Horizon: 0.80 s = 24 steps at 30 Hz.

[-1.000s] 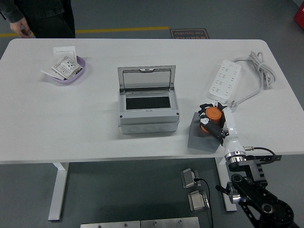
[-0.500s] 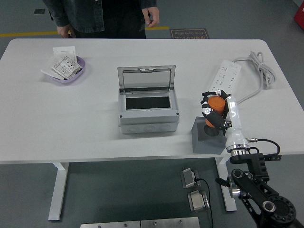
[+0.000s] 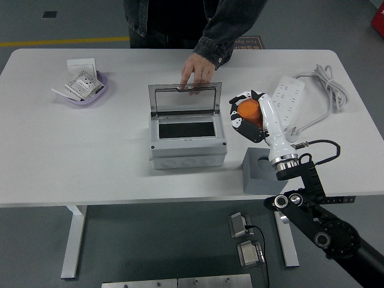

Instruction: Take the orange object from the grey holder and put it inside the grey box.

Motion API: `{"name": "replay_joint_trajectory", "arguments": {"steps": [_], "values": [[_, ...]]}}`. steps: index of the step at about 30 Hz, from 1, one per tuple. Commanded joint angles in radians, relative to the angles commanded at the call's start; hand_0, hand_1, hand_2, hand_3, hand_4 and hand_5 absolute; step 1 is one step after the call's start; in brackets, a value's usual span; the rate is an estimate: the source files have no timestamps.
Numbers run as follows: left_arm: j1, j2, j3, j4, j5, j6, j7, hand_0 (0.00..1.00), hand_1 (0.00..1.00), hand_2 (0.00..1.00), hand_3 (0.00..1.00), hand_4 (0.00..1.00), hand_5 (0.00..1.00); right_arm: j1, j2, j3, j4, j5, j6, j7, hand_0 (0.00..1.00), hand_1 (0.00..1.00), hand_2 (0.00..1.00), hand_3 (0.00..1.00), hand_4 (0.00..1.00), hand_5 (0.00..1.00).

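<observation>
Right hand [image 3: 245, 114]: fingers wrapped round orange object [image 3: 248, 109], carried in air between grey holder [image 3: 263, 171] and grey box [image 3: 188, 135], just right of box. Holder socket vacant. Box: lid [image 3: 185, 98] raised, dark interior exposed. Person's hand [image 3: 197, 69] at far side rests on lid top edge. Left hand: out of view. Object: appears small, rigid, light, likely smooth plastic, may slip; side grip round body seems best. Bench [image 3: 90, 150] also carries purple dish [image 3: 87, 90], power strip [image 3: 286, 103].
</observation>
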Motion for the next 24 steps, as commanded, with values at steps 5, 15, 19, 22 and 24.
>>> {"name": "replay_joint_trajectory", "arguments": {"steps": [5,15,19,22,24], "values": [[0.000,0.006,-0.006,0.000,0.003,0.002,0.002,0.635,0.652,0.483,0.643,0.700,0.439,0.104,0.030,-0.076,-0.083,-0.103,0.017,-0.073,0.012,0.158,0.251,0.271,0.002,0.002],[0.001,0.013,-0.018,0.000,0.013,0.005,0.007,0.636,0.652,0.481,0.643,0.701,0.443,0.268,0.081,-0.266,-0.171,-0.288,0.117,-0.223,0.002,0.141,0.250,0.268,0.002,0.002],[0.000,0.016,-0.017,0.000,0.012,0.005,0.007,0.635,0.652,0.481,0.643,0.701,0.443,0.300,0.102,-0.300,-0.194,-0.355,0.160,-0.265,0.002,0.137,0.249,0.265,0.002,0.002],[0.002,0.018,-0.017,0.000,0.013,0.004,0.008,0.635,0.652,0.481,0.643,0.701,0.443,0.324,0.116,-0.317,-0.215,-0.390,0.187,-0.284,0.002,0.137,0.249,0.265,0.002,0.002],[0.003,0.019,-0.017,0.000,0.015,0.004,0.010,0.635,0.652,0.481,0.643,0.700,0.444,0.347,0.127,-0.332,-0.239,-0.405,0.204,-0.295,0.002,0.138,0.246,0.267,0.002,0.002]]}}
